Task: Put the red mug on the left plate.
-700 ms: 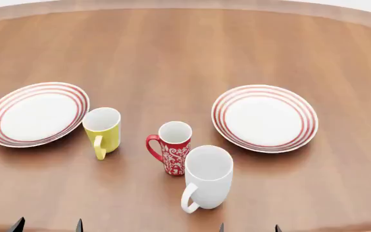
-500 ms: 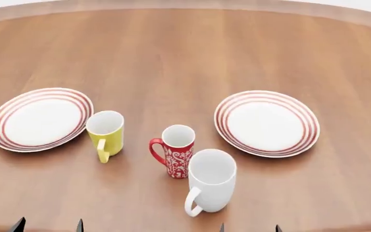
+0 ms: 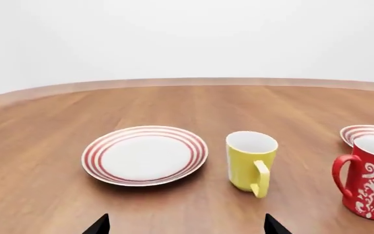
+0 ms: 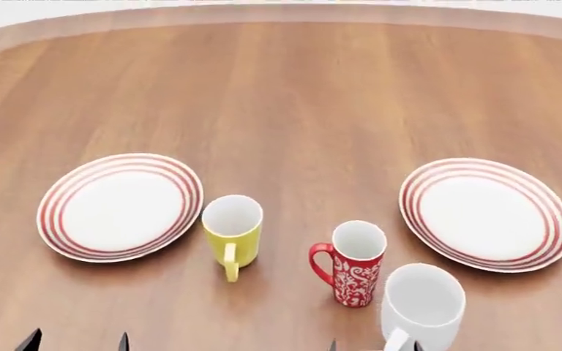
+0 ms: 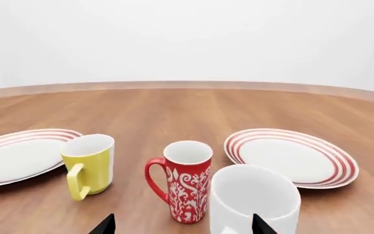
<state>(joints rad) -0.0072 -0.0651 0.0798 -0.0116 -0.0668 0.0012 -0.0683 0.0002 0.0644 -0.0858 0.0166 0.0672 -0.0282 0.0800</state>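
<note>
The red mug (image 4: pixel 356 267) with white swirls stands upright on the table, handle to the left, between the yellow mug (image 4: pixel 232 234) and the white mug (image 4: pixel 420 307). The left plate (image 4: pixel 120 206) lies flat left of the yellow mug. My left gripper (image 4: pixel 76 344) is open and empty at the near edge, short of the left plate (image 3: pixel 144 155). My right gripper (image 4: pixel 376 345) is open and empty, just short of the red mug (image 5: pixel 188 183) and white mug (image 5: pixel 255 200). The red mug also shows in the left wrist view (image 3: pixel 369 180).
An identical right plate (image 4: pixel 486 213) lies right of the red mug. The yellow mug (image 5: pixel 89 163) stands between the left plate and the red mug. The white mug stands close to the red mug's near right side. The round wooden table (image 4: pixel 291 95) stretches far back.
In the head view all the plates and mugs have shifted to the right and a little lower; their arrangement among themselves is the same. The gripper tips stay at the bottom edge.
</note>
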